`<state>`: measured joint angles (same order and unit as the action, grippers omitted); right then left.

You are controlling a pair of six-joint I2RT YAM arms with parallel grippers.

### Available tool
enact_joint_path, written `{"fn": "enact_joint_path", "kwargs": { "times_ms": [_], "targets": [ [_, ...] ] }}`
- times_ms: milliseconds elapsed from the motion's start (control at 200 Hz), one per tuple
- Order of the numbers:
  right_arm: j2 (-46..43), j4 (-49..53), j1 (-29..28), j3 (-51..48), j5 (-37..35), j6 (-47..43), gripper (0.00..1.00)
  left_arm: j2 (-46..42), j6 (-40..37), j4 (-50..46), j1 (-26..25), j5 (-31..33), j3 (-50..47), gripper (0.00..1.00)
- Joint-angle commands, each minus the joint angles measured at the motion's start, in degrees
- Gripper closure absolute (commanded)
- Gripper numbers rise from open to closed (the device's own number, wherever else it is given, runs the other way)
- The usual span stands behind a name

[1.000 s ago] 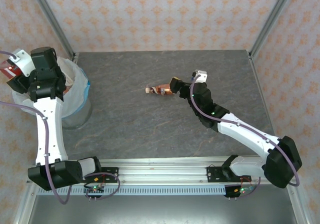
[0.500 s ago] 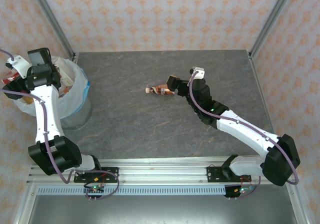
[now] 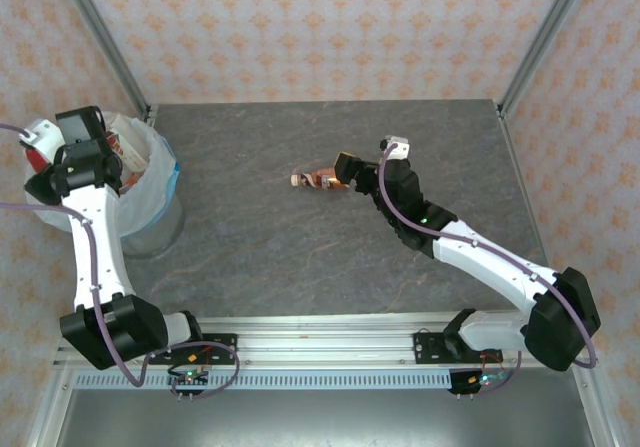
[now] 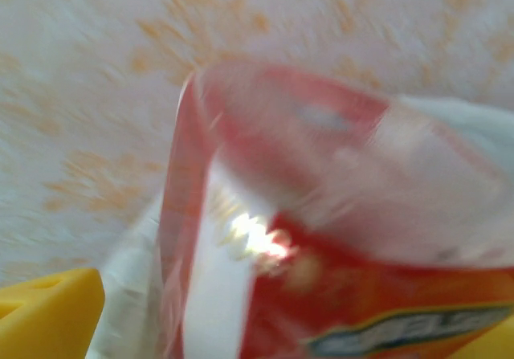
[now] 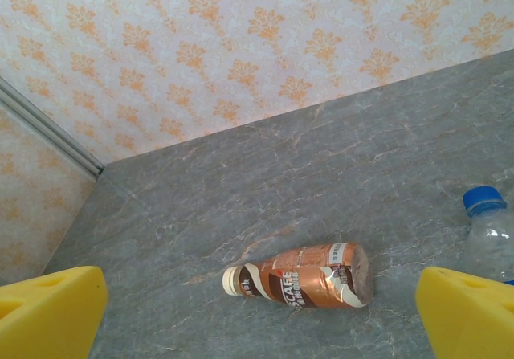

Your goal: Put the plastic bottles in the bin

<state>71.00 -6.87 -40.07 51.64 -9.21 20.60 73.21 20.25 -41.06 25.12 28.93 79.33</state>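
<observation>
Brown bottle (image 5: 299, 284) | lying below right pincer's (image 5: 261, 296) spread tips | seemingly untouched

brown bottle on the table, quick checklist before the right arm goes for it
1. Right gripper open: ok, jaws stand wide.
2. Brown bottle free to lift: ok, it lies on its side on the table, touching nothing.
3. Bottle between the jaws: not yet, it lies below them.
4. Grip across the body: not ok, it lies lengthwise along the closing line; a wrist turn seems needed.
5. Clearance from the blue-capped bottle: cannot tell, it sits close beside the gripper.
6. Left arm out of the way: ok, it is over at the bin.
</observation>
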Motion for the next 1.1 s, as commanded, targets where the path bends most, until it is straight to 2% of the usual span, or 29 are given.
{"fn": "enact_joint_path", "kwargs": {
  "times_ms": [0, 165, 285, 340, 460, 555, 626, 856, 1091],
  "targets": [
    [-0.5, -0.2, 0.2, -0.5, -1.1, 0.8, 0.01, 0.5, 3.7, 3.5, -0.4, -7.9, -2.0, 0.02],
    [-0.3, -0.2, 0.2, -0.5, -1.1, 0.8, 0.01, 3.8, 4.5, 2.8, -0.3, -12.3, 3.9, 0.02],
    [0.0, -0.6, 0.2, -0.8, -0.8, 1.5, 0.01, -0.7, 6.2, 12.3, -0.4, -19.9, -0.1, 0.0],
    [-0.1, -0.6, 0.3, -1.1, -0.8, 1.7, 0.01, -2.6, 7.3, 15.0, -0.4, -21.5, -1.7, 0.0],
    [-0.6, -0.6, 0.2, -1.7, -1.3, 1.7, 0.01, -3.6, 7.9, 13.0, -0.5, -23.4, -0.9, 0.0],
    [-1.0, -0.5, 0.3, -2.2, -1.7, 0.7, 0.01, -4.1, 8.8, 11.5, -0.6, -28.2, -0.8, 0.0],
    [-0.9, 1.2, 0.9, -1.9, -1.9, 0.3, 0.01, -5.1, 9.3, 12.2, -1.8, -31.6, -2.0, 0.0],
    [-0.6, 9.7, 2.3, -0.6, -4.9, -2.8, 0.01, -9.5, 10.1, 12.6, -7.5, -33.8, -4.6, 0.0],
    [0.8, 18.4, 5.0, 0.3, -6.5, -5.2, 0.01, -11.3, 12.0, 14.5, -11.4, -43.4, -4.7, 0.0]
  ]
}}
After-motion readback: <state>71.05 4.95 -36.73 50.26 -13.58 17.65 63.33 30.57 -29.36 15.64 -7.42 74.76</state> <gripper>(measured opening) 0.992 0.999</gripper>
